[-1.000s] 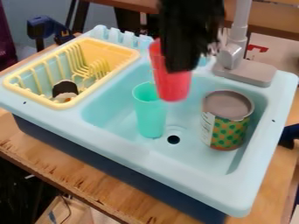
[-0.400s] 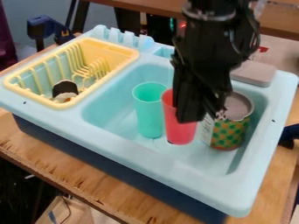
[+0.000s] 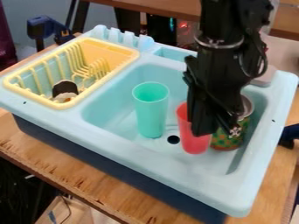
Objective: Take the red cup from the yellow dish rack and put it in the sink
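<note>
Red, smooth-sided cup [image 3: 194, 143], narrowing toward its base, its right side partly hidden by the black claw [image 3: 209, 130] clamped on it; it's inside the pale-blue sink [image 3: 146, 159], toward the front edge, between a mint-green cup [image 3: 151, 111] and a polka-dotted can [image 3: 227, 141].

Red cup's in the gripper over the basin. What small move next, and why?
I'd probably ease the gripper straight down a touch, keeping its hold: the red cup is near upright, with a gap to the green cup, but I can't tell whether its base meets the basin floor.
</note>
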Robot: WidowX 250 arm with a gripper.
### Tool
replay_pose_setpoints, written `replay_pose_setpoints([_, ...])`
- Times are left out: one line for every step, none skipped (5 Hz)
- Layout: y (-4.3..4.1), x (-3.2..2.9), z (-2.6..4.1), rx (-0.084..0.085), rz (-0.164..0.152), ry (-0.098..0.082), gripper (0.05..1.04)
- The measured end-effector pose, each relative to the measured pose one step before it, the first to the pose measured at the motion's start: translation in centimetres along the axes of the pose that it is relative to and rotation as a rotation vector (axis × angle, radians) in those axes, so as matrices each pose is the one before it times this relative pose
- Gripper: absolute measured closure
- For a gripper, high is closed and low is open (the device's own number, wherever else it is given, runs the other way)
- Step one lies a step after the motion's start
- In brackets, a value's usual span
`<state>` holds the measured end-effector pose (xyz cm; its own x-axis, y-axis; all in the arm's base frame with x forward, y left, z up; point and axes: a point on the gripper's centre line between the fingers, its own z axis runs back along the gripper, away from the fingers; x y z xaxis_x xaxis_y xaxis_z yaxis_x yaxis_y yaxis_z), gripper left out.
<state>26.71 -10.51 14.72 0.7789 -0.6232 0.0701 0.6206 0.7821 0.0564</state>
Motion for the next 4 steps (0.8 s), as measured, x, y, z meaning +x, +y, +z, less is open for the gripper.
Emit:
replay_pose_setpoints([-0.272,0.129,-1.152,-0.0288,0.0006,0.0318,1.004])
replay_pose_setpoints([-0.092,-0.264,-0.884,-0.0169,0.0082,0.0494,1.004])
replay_pose_setpoints([0.036,-0.103,-0.387,-0.0036,0.0009,0.0181,1.004])
replay_pose_setpoints([0.185,-0.052,-0.047,-0.0049,0.0013,0.0003,0.984])
